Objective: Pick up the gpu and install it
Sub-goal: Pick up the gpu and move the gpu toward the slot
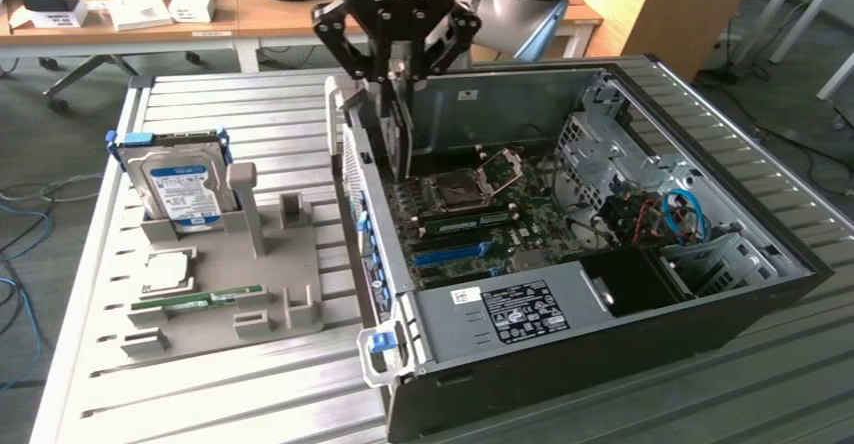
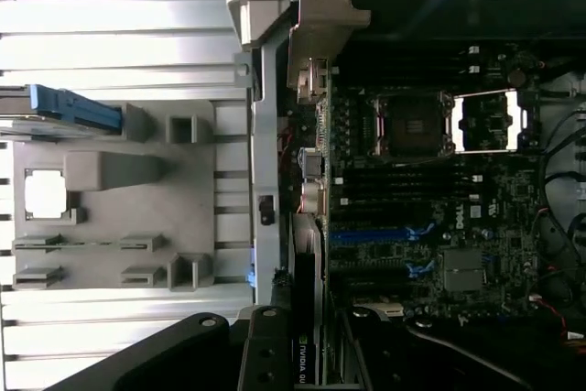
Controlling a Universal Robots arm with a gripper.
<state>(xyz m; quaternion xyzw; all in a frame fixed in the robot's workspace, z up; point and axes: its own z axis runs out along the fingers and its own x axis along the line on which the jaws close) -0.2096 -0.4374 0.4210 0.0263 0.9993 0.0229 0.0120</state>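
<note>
The gpu [image 1: 399, 139] hangs edge-on, a thin dark card with a metal bracket, held upright by my gripper [image 1: 398, 76], which is shut on its top edge. It hovers just inside the open computer case [image 1: 747, 294], close to the case wall on the exterior view's left, above the motherboard [image 1: 467, 219]. A blue expansion slot [image 1: 447, 254] lies on the board nearer the camera than the card. In the wrist view the gpu [image 2: 304, 336] runs between my fingers [image 2: 265, 354], and the blue slot [image 2: 371, 236] lies beside it on the motherboard.
On the exterior view's left, a grey parts holder [image 1: 260, 264] on the slatted table carries a hard drive with a blue label [image 1: 180, 189], a CPU [image 1: 167, 269] and a green RAM stick [image 1: 200, 301]. Cables and a drive cage [image 1: 674, 219] fill the case's far side. Desks stand behind.
</note>
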